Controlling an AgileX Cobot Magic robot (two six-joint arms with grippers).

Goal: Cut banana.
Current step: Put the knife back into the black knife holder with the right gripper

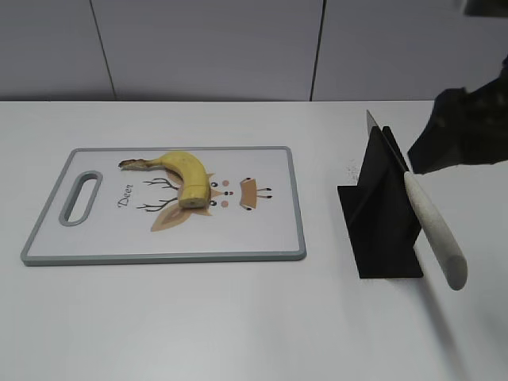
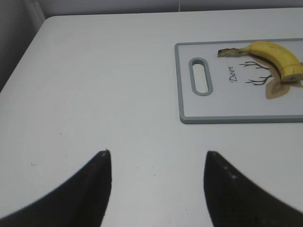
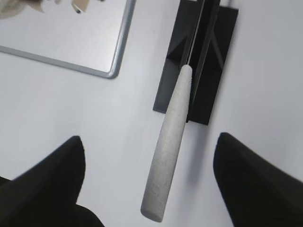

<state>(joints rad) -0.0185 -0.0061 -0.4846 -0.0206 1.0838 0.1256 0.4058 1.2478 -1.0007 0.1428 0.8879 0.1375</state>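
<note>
The right gripper (image 3: 147, 184) is hanging over the white table (image 1: 238, 317) with its two dark fingers (image 3: 42, 184) spread wide and nothing between them. Straight below the gap, and reaching away ahead of it, the knife (image 3: 169, 142) is resting in a black stand (image 3: 215, 56): the pale speckled handle is sticking out toward the gripper, lying between the fingers without touching either, and the blade is sitting in the stand's slot. From where I am standing, the right arm (image 1: 464, 127) is coming in dark from the upper right, just above the knife's blade end.

Off to that gripper's forward left, the cutting board (image 1: 262, 238) is lying flat, grey-rimmed, with a deer drawing and a slot handle at its far end. The banana (image 1: 186, 176) is lying on it, near the middle, curved, stem pointing toward the slot handle, its other end cut flat.

The left gripper (image 2: 156, 163) is hovering over bare table, jaws parted and empty. The board is lying ahead and to its right, well apart from its fingertips (image 2: 102, 158), with the banana further right again, close to the board's far edge.
</note>
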